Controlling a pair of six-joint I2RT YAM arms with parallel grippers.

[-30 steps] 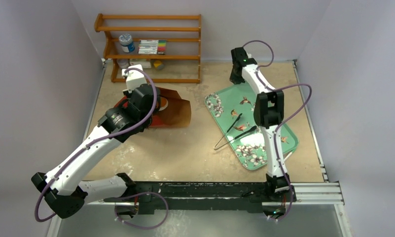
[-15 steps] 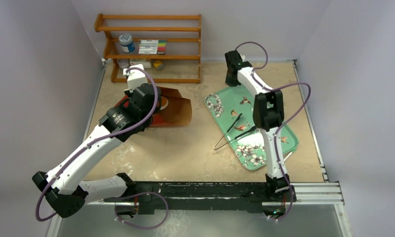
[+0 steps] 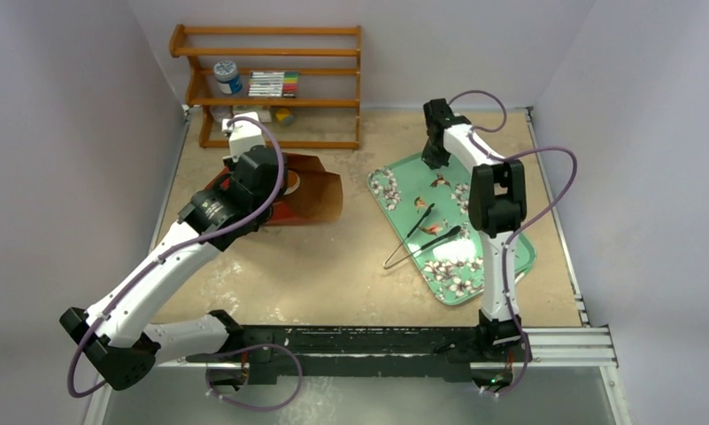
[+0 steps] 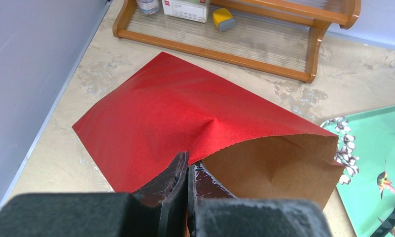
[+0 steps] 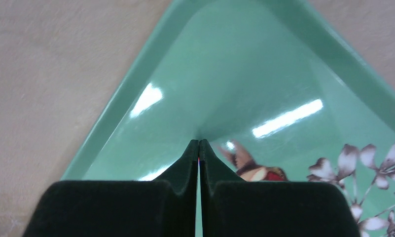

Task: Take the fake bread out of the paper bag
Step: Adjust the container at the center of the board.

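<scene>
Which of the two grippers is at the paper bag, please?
The left gripper, shut at the paper bag; the right gripper is over the green tray.

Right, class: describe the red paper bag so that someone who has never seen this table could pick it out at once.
Find the wooden shelf rack at the back wall; just in front of it, on the left of the table, lies the paper bag. Unlike the green flowered tray beside it, it is red outside and brown inside, with a zigzag-cut mouth.
</scene>
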